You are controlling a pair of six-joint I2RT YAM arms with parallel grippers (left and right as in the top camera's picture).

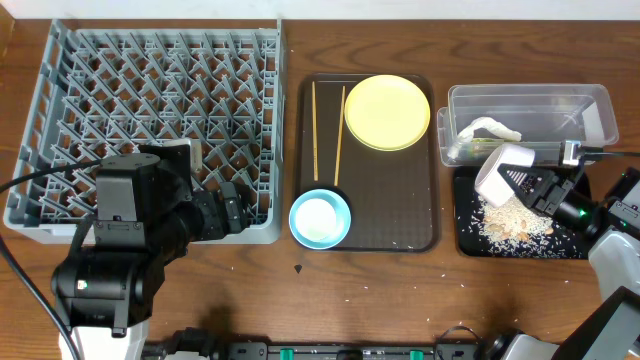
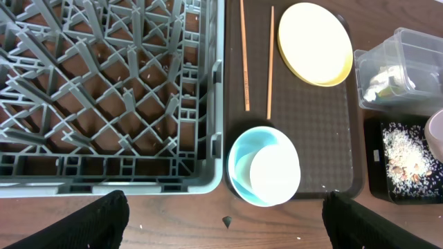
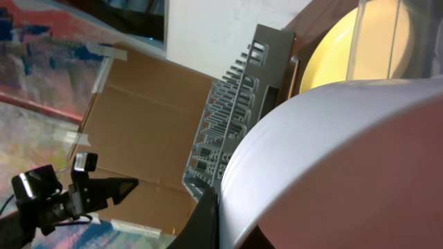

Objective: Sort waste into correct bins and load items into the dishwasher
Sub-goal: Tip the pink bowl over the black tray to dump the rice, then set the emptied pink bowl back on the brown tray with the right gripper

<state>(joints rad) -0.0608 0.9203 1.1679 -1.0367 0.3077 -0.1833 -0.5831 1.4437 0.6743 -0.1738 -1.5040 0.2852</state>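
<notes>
Under the right tool (image 1: 527,186), clamped shut on the rim of the white bowl (image 1: 502,168), rice (image 1: 510,222) lies in the black tray (image 1: 468,238). That bowl looks stiff, light, slick and breakable, so a rim pinch suits it. Ahead of the wide-open, empty left tool (image 2: 225,211) sits the blue bowl (image 2: 239,149).

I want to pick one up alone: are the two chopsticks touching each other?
Apart. The left wrist view shows bare brown tray between the chopstick nearer the rack and the chopstick nearer the plate.
</notes>
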